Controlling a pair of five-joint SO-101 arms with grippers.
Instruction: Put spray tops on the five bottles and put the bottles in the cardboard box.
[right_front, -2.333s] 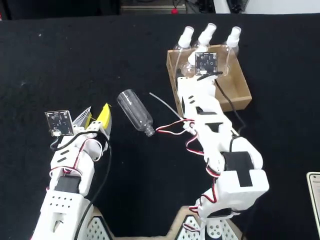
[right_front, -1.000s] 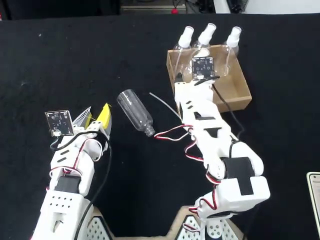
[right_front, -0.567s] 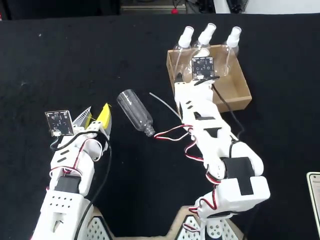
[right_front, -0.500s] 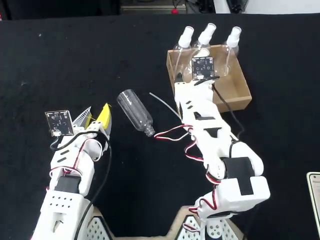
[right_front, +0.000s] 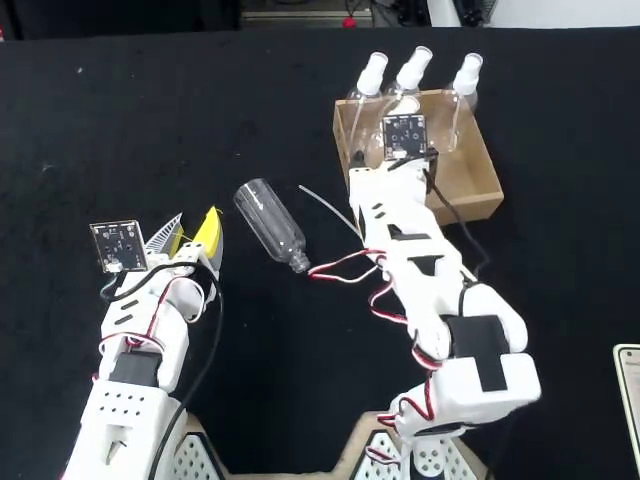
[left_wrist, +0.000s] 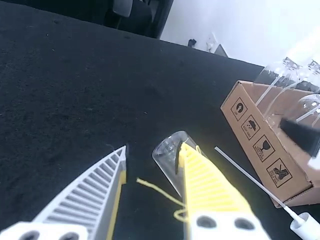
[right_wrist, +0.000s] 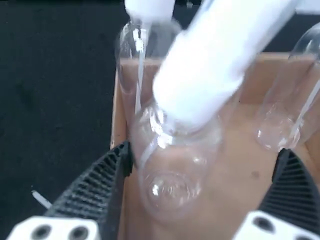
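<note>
Black bench (right_front: 120, 110) under both arms, and the brown cardboard box (right_front: 478, 190) stands on your right arm's side with capped clear bottles upright inside. Your right jaws are spread wide either side of one clear bottle with a white spray top (right_wrist: 175, 165), not pinching it. I'd call this the release, so lift straight up and clip no neighbours. One uncapped clear plastic bottle (right_front: 270, 222) lies on its side on the bench, a white spray top with thin dip tube (left_wrist: 260, 187) just beside it. Your left jaws hang parted and empty near that bottle's base.
</note>
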